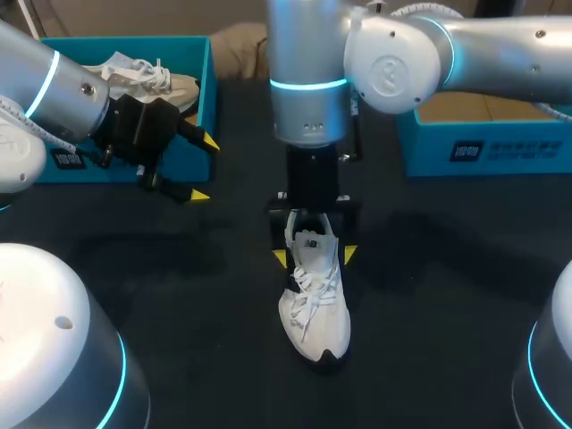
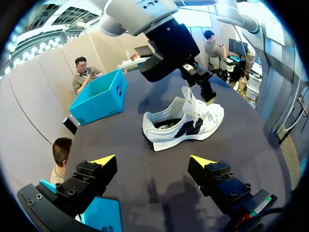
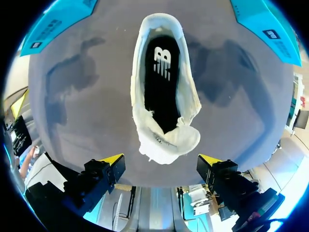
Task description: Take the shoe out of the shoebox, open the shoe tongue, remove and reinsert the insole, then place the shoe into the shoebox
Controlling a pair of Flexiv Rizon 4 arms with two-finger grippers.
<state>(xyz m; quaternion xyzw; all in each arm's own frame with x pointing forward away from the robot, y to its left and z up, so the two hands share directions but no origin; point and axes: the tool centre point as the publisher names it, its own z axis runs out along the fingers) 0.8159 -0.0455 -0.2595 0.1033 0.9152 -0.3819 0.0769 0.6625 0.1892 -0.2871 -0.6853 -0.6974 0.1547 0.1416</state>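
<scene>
A white shoe point(image 1: 315, 299) with a black sole lies on the dark table, toe toward the front edge. My right gripper point(image 1: 315, 257) hangs tilted down over its opening, open, one yellow tip on each side of the collar without touching it. In the right wrist view the shoe point(image 3: 164, 96) sits just ahead of the right gripper point(image 3: 161, 159), with the black insole point(image 3: 161, 82) lying inside and the tongue point(image 3: 169, 141) folded up toward the fingers. My left gripper point(image 1: 204, 168) is open and holds nothing, beside the left shoebox point(image 1: 207, 80). From the left gripper point(image 2: 153, 162), the shoe point(image 2: 186, 123) lies ahead.
A second white shoe point(image 1: 147, 76) lies in the left blue shoebox. Another blue box point(image 1: 483, 143) stands at the back right, also seen as the box point(image 2: 99, 96) beyond the shoe. Blue boxes point(image 3: 53, 24) point(image 3: 268, 29) flank the shoe's far end.
</scene>
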